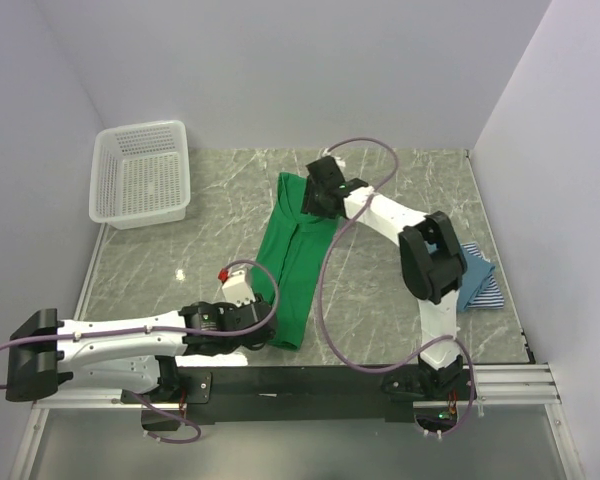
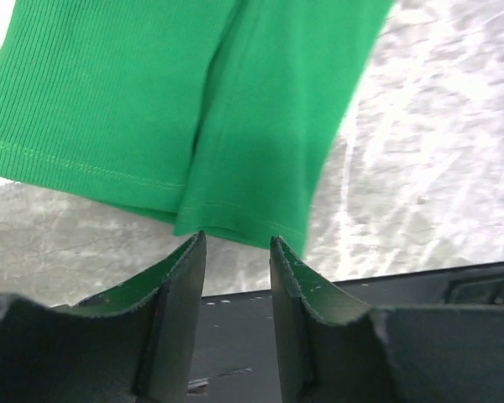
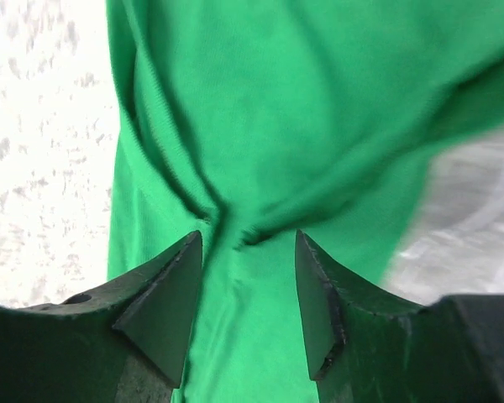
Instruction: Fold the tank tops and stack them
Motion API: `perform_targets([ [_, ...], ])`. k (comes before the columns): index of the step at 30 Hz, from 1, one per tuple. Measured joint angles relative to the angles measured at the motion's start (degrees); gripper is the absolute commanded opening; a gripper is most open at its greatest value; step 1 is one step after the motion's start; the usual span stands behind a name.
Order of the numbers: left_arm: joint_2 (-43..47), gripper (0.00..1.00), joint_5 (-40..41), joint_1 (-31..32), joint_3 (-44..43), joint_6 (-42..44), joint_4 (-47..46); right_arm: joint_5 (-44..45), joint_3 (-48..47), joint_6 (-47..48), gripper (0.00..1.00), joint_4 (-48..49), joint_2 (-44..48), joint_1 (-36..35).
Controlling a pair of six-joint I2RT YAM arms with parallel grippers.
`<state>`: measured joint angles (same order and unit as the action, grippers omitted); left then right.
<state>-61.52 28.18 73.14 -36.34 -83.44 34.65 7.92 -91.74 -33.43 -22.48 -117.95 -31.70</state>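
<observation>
The bright green tank top [image 1: 295, 262] lies folded lengthwise in a long strip down the middle of the table. My left gripper [image 1: 264, 336] is open at its near hem; in the left wrist view the hem [image 2: 235, 227] sits just ahead of the open gripper [image 2: 238, 240], nothing between the jaws. My right gripper [image 1: 314, 205] is open over the far end; in the right wrist view the gripper [image 3: 248, 237] straddles bunched green cloth [image 3: 277, 109]. The teal-blue top [image 1: 477, 266] and the striped top [image 1: 489, 296] lie together at the right, partly hidden by the right arm.
A white lattice basket [image 1: 140, 176] stands at the far left corner. The table's dark front edge [image 2: 386, 290] runs just behind my left gripper. Walls close the table on three sides.
</observation>
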Motion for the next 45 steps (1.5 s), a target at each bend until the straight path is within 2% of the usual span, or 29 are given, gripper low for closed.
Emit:
perform_targets([
  [4, 1.07, 0.36, 0.35, -0.39, -1.77, 2.29, 0.09, 0.81, 4.94, -1.42, 0.42, 1.51, 6.23, 3.65],
  [5, 0.96, 0.34, 0.26, -0.57, -2.12, 3.23, -0.35, 0.90, 6.23, -1.70, 0.32, 1.95, 7.65, 5.16],
  [7, 0.13, 0.29, -0.02, -0.79, -2.95, 5.14, -1.49, 1.09, 7.98, -2.36, 0.22, 2.40, 9.22, 8.09],
  [8, -0.74, 0.26, -0.26, -0.90, -3.52, 6.29, -2.27, 1.33, 8.39, -2.64, 0.14, 2.47, 9.40, 9.53],
  [10, -3.89, 0.21, -0.85, -0.96, -5.18, 8.33, -4.07, 1.84, 8.92, -2.82, 0.08, 2.71, 8.98, 11.82],
  [14, -11.69, 0.15, -1.86, -0.98, -8.24, 12.13, -7.82, 2.10, 9.25, -2.93, 0.01, 2.82, 7.06, 13.07],
  [22, -19.02, 0.07, -4.83, -2.67, -8.57, 15.87, -12.70, 0.07, 8.61, -2.78, 0.01, 3.80, -0.20, 13.49],
  [29, -23.28, 0.04, -8.61, -2.99, -5.38, 16.68, -17.03, -2.67, 1.75, -2.78, 0.01, 4.02, -5.05, 13.97],
  [39, -22.43, 0.03, -10.47, -3.21, -2.49, 16.46, -21.24, -6.16, -6.80, -3.58, 0.01, 4.09, -7.76, 14.34],
  [45, -22.43, 0.03, -11.85, -3.21, -2.49, 16.57, -21.57, -6.51, -6.14, -4.50, 0.01, 3.69, -9.01, 14.34],
])
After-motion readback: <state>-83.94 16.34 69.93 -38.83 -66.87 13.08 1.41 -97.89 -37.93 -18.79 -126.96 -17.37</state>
